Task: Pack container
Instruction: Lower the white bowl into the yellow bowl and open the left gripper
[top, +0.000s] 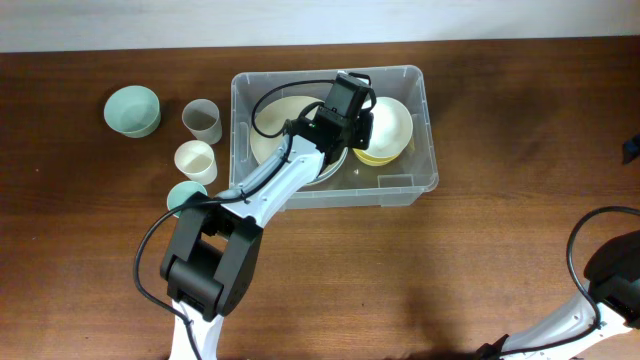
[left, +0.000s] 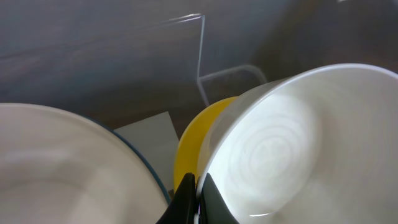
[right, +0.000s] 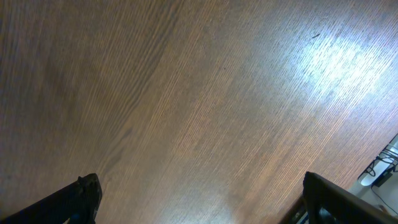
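The clear plastic container (top: 405, 190) stands at the middle back of the table. Inside it, white plates (top: 272, 128) lie on the left. A white bowl (top: 394, 124) sits in a yellow bowl (top: 372, 157) on the right. My left gripper (top: 362, 118) reaches into the container. In the left wrist view my left gripper (left: 198, 186) is shut on the rim of the white bowl (left: 280, 143), with the yellow bowl (left: 198, 137) under it, a plate (left: 62, 168) to the left and the container's white label (left: 149, 129) on the base. My right gripper (right: 199, 186) is open and empty over bare wood.
To the left of the container stand a pale green bowl (top: 132, 110), a grey cup (top: 202, 121), a cream cup (top: 196, 160) and a teal cup (top: 181, 195) partly hidden by the left arm. The right arm (top: 610, 275) is at the table's bottom right corner.
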